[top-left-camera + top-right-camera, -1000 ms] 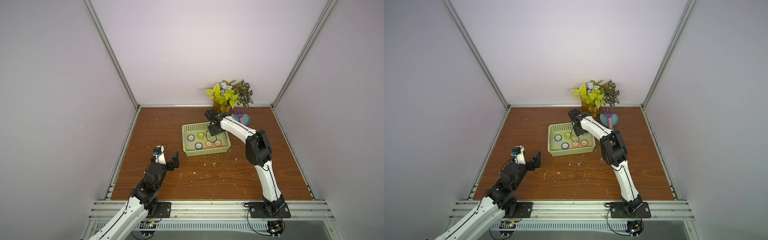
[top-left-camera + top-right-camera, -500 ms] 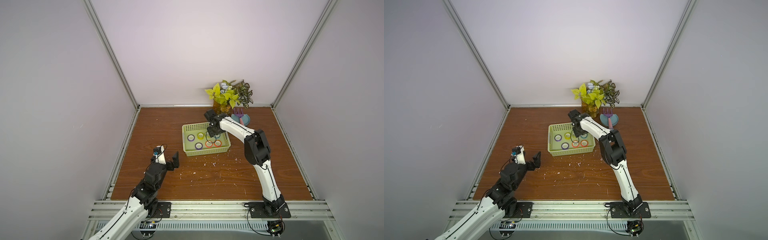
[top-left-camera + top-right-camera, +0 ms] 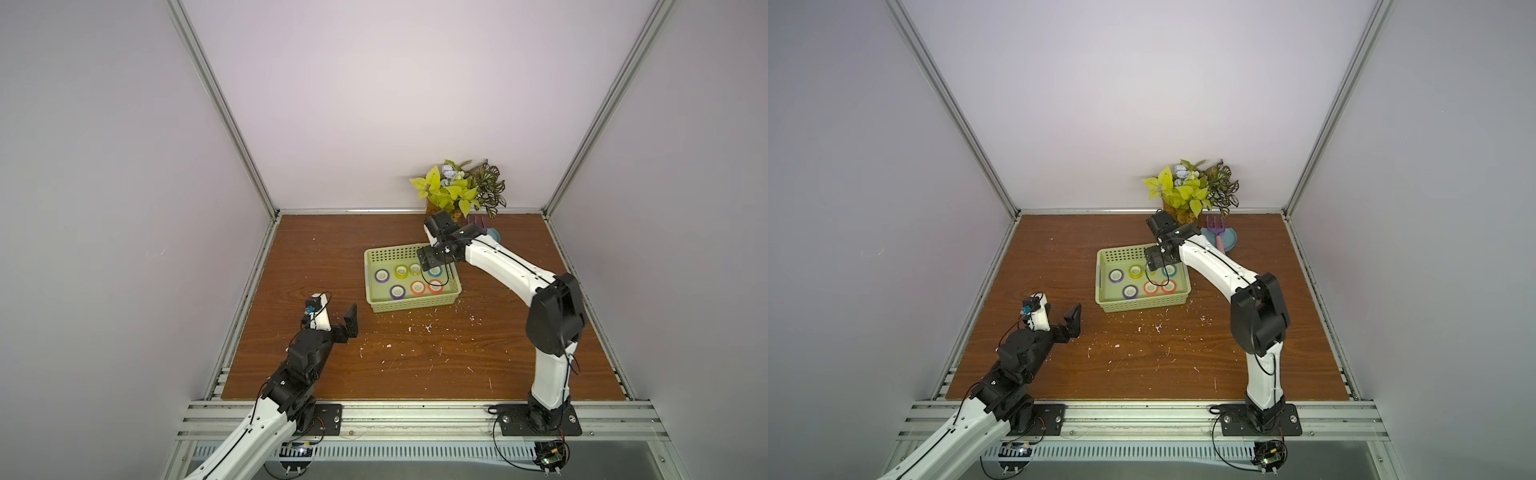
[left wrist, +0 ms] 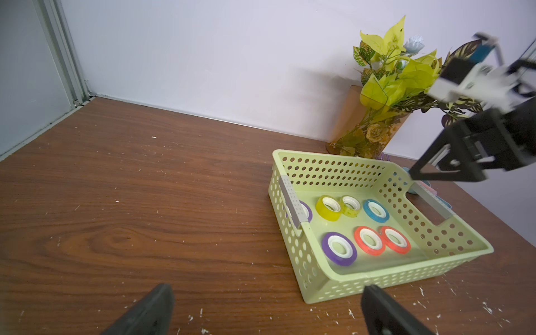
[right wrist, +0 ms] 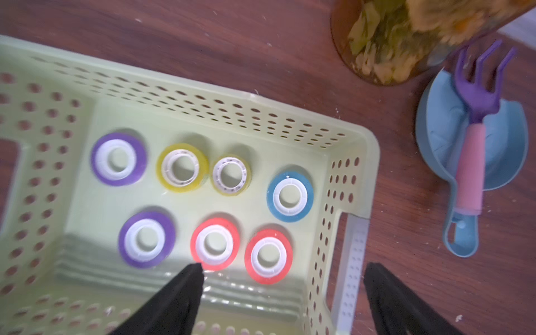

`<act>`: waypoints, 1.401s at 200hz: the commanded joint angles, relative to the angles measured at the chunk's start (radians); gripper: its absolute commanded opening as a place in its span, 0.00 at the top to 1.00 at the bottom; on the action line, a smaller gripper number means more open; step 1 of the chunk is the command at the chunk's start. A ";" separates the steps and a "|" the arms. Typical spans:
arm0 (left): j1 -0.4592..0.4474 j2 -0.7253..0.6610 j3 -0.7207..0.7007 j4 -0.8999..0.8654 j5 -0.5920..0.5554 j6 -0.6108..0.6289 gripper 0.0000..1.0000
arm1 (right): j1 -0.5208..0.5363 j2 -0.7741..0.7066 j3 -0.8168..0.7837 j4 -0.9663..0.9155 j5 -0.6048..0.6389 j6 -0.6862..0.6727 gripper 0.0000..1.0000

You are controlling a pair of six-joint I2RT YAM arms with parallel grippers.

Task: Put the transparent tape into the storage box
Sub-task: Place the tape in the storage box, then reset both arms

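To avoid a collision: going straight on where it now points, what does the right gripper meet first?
The right gripper would probably meet the orange-red tape roll nearest the slot handle of the light-green perforated plastic basket; depth is unclear.

glossy plastic storage box (image 4: 385, 282), matt wood-grain table (image 4: 145, 203), scuffed
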State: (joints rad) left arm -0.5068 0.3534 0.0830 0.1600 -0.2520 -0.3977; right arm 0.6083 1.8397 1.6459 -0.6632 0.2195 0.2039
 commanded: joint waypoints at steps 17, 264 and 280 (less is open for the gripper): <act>0.011 -0.084 -0.028 0.038 0.057 0.063 0.01 | -0.018 -0.309 -0.304 0.269 -0.043 0.028 0.01; 0.425 0.767 0.051 0.911 0.023 0.356 0.01 | -0.525 -0.934 -1.311 1.051 -0.163 -0.005 0.01; 0.490 0.876 0.087 0.930 0.107 0.312 0.00 | -0.579 -0.903 -1.319 1.106 -0.208 0.010 0.01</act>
State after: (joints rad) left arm -0.0994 1.1225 0.1303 0.9081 -0.2707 -0.0734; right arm 0.0990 0.9047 0.3294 0.2886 0.1497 0.1654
